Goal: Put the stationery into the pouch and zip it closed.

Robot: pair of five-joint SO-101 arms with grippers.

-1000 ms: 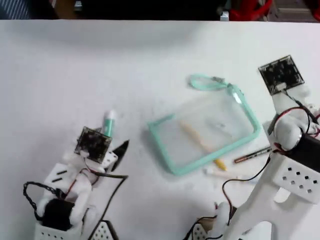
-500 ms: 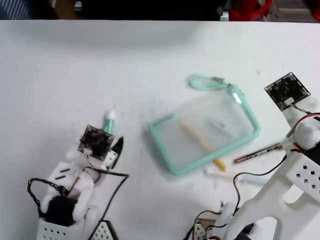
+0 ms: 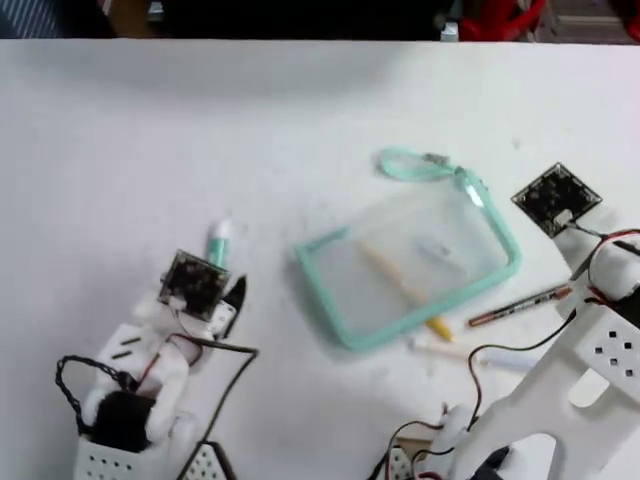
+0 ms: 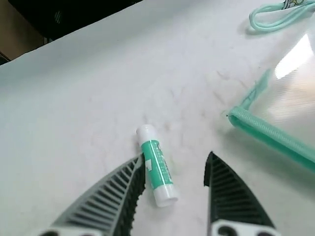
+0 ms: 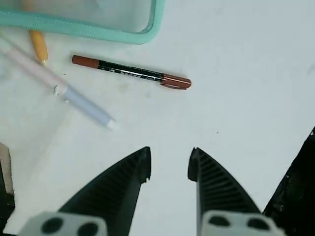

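Note:
A clear pouch (image 3: 410, 260) with mint trim lies flat mid-table, its strap loop (image 3: 410, 165) at the far side. A green and white glue stick (image 4: 156, 171) lies on the table between my left gripper's (image 4: 174, 164) open fingers, close to one finger. In the high view the glue stick (image 3: 217, 243) sits just beyond that gripper (image 3: 226, 288). My right gripper (image 5: 169, 160) hangs open above bare table, short of a brown pen (image 5: 130, 73) and a pastel pen (image 5: 74, 96). A yellow pen (image 3: 400, 285) shows through the pouch, its end poking past the near edge.
The brown pen (image 3: 520, 305) and the pastel pen (image 3: 450, 348) lie close to the pouch's near right side. Cables trail from both arm bases at the front edge. Open white table stretches to the far side and left.
The right arm has drawn back from the pouch's right corner toward the front of the table. The left arm has edged slightly closer to the glue stick.

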